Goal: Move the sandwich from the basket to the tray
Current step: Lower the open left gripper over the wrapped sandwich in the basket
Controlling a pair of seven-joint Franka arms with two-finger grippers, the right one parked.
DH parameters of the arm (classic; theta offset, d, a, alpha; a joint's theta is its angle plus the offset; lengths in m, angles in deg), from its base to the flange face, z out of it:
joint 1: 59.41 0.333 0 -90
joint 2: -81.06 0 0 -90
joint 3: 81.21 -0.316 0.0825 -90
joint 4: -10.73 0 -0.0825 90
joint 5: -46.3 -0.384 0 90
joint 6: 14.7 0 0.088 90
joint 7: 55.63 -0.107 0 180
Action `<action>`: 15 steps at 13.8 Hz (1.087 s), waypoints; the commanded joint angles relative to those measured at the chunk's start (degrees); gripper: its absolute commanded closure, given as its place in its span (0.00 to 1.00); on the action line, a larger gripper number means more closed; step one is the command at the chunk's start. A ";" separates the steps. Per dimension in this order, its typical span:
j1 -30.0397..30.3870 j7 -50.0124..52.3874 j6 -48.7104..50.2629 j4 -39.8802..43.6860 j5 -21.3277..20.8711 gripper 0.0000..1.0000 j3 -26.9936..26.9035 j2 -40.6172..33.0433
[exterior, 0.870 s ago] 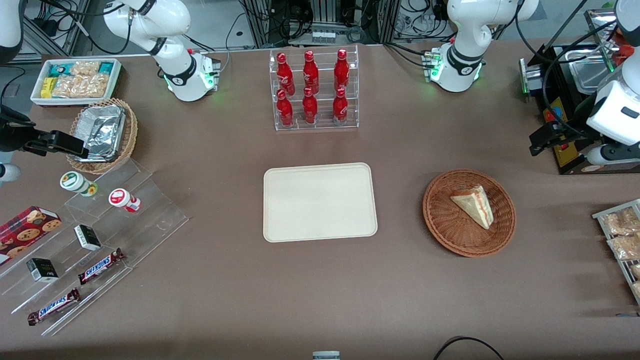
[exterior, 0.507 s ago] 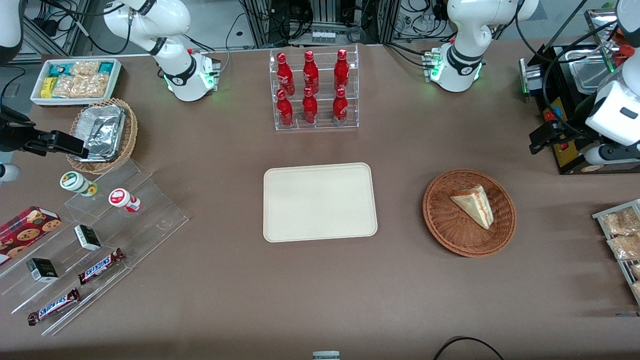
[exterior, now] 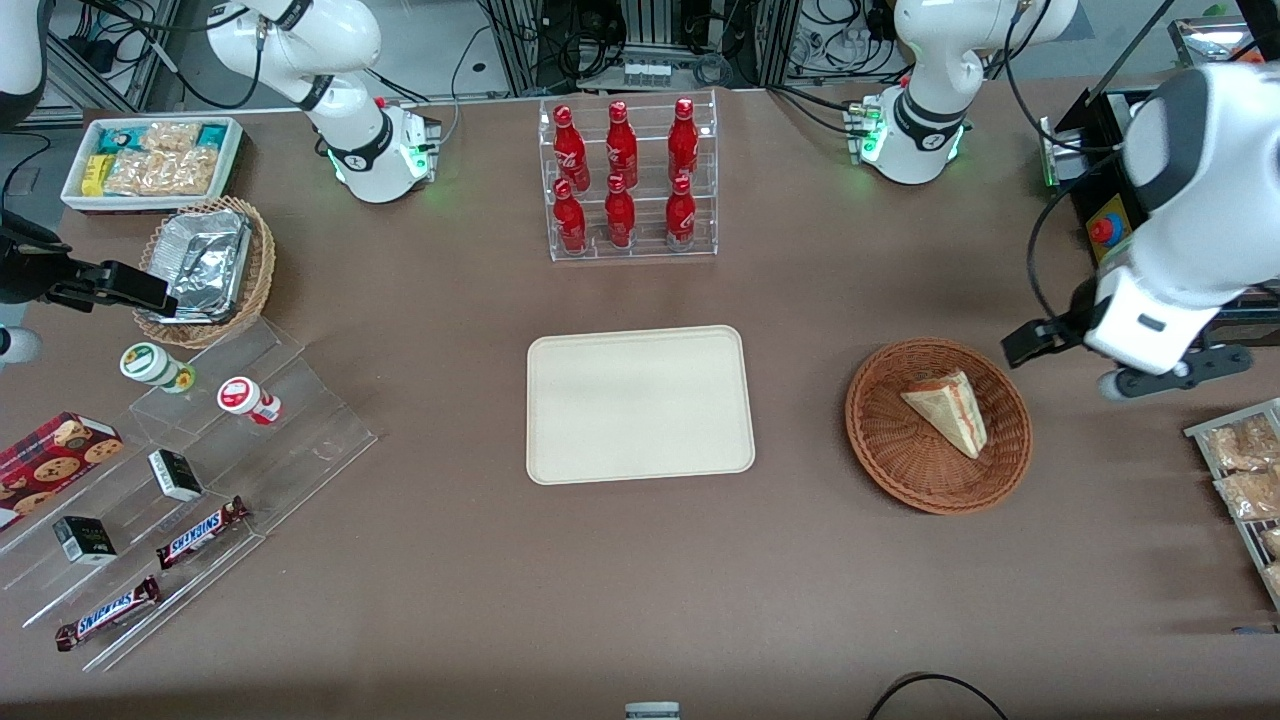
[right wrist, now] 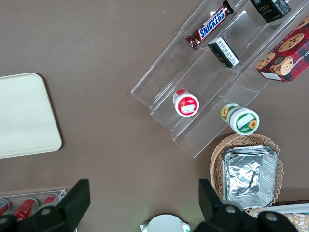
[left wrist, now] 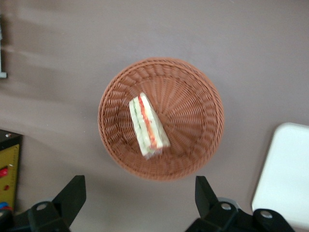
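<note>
One sandwich (exterior: 946,409) lies in the round brown basket (exterior: 900,470), well apart from the cream tray (exterior: 640,404), with bare table (exterior: 800,560) between them. The pincer (left wrist: 140,205) hangs above the table just beside the basket, its fingers (left wrist: 71,197) spread wide and holding nothing. Farther from the front camera than the tray stands a rack of red bottles (exterior: 625,180); wrapped packets (exterior: 1243,470), probably snacks, lie toward the working arm's end.

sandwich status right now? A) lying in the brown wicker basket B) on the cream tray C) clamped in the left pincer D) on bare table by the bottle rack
A: the sandwich lies in the basket; the tray holds nothing, and the left pincer hangs open above the table beside the basket, touching neither.
</note>
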 commanded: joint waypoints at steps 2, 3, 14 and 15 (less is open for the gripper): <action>-0.28 12.21 -10.70 -10.20 -4.51 0.00 2.05 -1.59; -0.28 14.84 -14.21 -12.76 -4.51 0.00 2.05 -1.77; 2.53 28.49 -34.79 -27.80 -2.14 0.00 1.43 -1.42; 2.88 28.49 -36.12 -29.03 -2.13 0.00 1.43 -1.42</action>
